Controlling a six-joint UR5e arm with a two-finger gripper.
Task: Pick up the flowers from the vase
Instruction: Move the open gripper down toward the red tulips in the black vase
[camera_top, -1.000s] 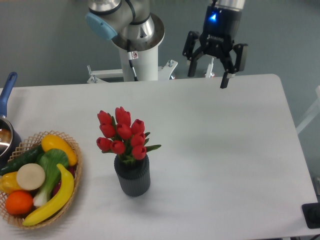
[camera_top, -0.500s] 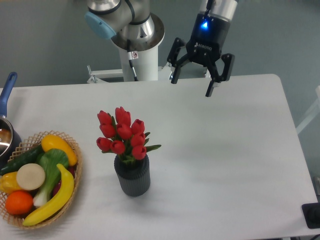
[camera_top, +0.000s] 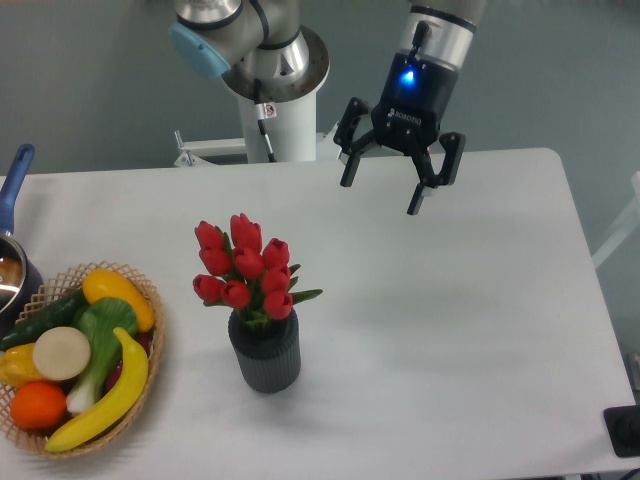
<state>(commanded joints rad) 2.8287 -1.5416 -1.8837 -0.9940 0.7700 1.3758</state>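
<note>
Pincer (camera_top: 381, 197) spread wide, well apart from flowers (camera_top: 245, 268) in vase (camera_top: 265, 352).

Red flowers (camera_top: 243, 266) with green leaves, ribbed dark grey vase (camera_top: 265, 353), white table (camera_top: 450, 300).

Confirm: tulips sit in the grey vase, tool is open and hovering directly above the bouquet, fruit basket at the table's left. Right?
Not quite. The tool is open, but it is not above the bouquet: the camera view shows it hanging over bare table toward the far edge, up and to the right of the tulips. The rest holds: the tulips sit in the grey vase and the fruit basket is at the left.
</note>
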